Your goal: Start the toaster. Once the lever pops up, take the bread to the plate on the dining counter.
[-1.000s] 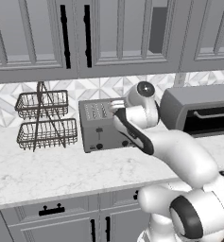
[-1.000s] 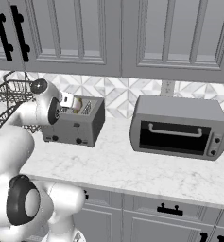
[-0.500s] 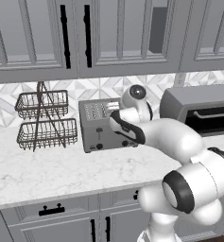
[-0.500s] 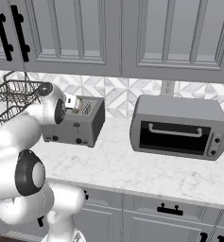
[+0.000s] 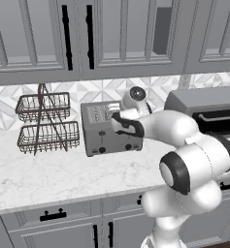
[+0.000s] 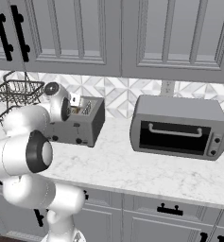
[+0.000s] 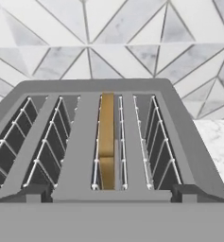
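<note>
The grey four-slot toaster (image 5: 109, 131) (image 6: 78, 125) stands on the marble counter against the tiled wall. My gripper (image 5: 111, 111) (image 6: 77, 105) (image 7: 111, 194) hovers just above its top, open, with its fingertips (image 7: 37, 191) spread wide over the near edge and holding nothing. In the hand view I look down into the slots. The golden-tan bread (image 7: 107, 142) sits sunk in the third slot from the left. Small black levers and knobs (image 5: 102, 150) show on the toaster's front. The plate and the dining counter are out of view.
A two-tier wire basket (image 5: 44, 123) stands left of the toaster. A grey toaster oven (image 6: 179, 127) (image 5: 208, 109) sits to its right. Wall cabinets (image 5: 87, 34) hang low above the counter. Bare marble counter (image 6: 132, 170) lies in front of both appliances.
The hand has come down slightly above the toaster's top, and the elbow has swung higher. The jaws stayed open.
</note>
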